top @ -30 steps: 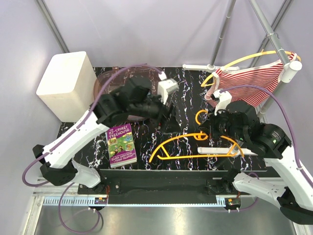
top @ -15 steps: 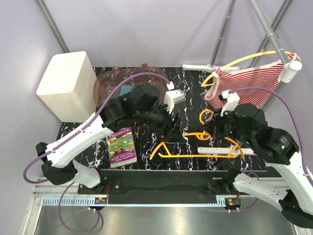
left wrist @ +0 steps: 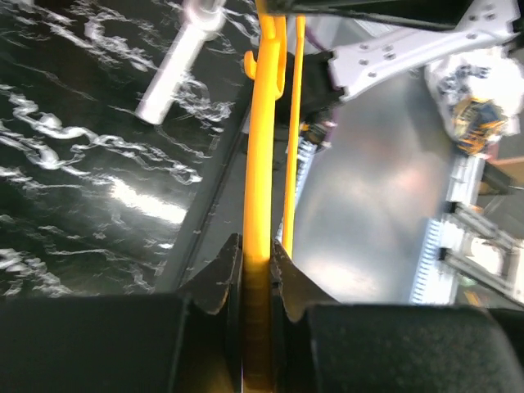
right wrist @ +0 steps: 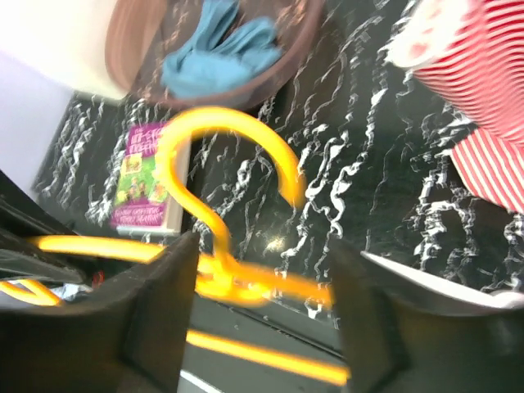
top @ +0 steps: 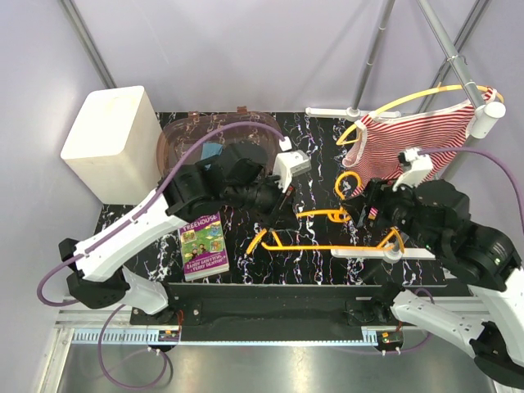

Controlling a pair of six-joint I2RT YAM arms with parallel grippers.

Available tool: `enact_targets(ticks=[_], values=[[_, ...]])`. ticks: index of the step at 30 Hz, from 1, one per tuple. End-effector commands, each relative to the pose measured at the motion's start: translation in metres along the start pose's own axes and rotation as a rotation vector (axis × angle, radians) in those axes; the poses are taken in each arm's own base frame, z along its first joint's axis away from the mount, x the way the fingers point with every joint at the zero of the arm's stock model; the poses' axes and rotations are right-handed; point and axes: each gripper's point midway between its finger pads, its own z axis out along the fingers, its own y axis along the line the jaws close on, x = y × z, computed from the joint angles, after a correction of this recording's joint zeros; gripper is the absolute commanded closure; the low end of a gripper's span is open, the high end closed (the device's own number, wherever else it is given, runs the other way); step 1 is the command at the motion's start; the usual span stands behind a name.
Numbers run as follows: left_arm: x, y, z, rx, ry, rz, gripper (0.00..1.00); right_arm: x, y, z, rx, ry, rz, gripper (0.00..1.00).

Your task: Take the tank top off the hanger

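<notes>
Hanging on its yellow hanger (top: 413, 100) from the rack (top: 458, 65) at the far right corner of the worktop (top: 319, 155), the striped tank top (top: 409, 141) looked light, soft and limp (a thin knit likelier to stretch and snag than to slide, I judged). The sensible hold was therefore a pinch on a shoulder strap or the hem, peeling it off one hanger arm at a time. Nothing gripped it.

The right hand (right wrist: 260, 254) was the nearer one, just in front of and below the garment. Its fingers stood apart on either side of the neck of a bare hanger (top: 327, 244), and the wrist view was too blurred to tell whether they touched it. The left hand (left wrist: 255, 246) was well apart from the tank top, toward the middle of the worktop, clamped tight on the bare hanger's other end.

Farther left were a book (top: 202, 246), a pink tub (top: 176, 139) with a blue cloth (right wrist: 217, 45) in it, and a white box (top: 110, 143).
</notes>
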Motion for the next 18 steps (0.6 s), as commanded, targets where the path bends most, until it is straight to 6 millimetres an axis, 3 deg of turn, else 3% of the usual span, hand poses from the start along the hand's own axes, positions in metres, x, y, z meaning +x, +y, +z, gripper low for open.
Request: enact_targets(ticks=[1, 6, 11, 14, 18], values=[[-0.046, 0.003, -0.040, -0.118, -0.189, 0.152, 1.00, -0.039, -0.026, -0.044, 0.108, -0.206, 0.125, 0.20], [-0.093, 0.008, -0.065, -0.234, -0.327, 0.272, 1.00, -0.056, -0.049, -0.101, 0.131, -0.355, 0.182, 0.16], [-0.127, -0.005, -0.059, -0.194, -0.392, 0.351, 1.00, -0.070, -0.063, -0.149, 0.111, -0.498, 0.232, 0.16], [-0.144, -0.006, -0.047, -0.183, -0.418, 0.375, 1.00, -0.077, -0.058, -0.159, 0.071, -0.521, 0.240, 0.16], [-0.177, -0.013, -0.035, -0.155, -0.522, 0.406, 1.00, -0.081, -0.044, -0.158, 0.010, -0.500, 0.227, 0.16]])
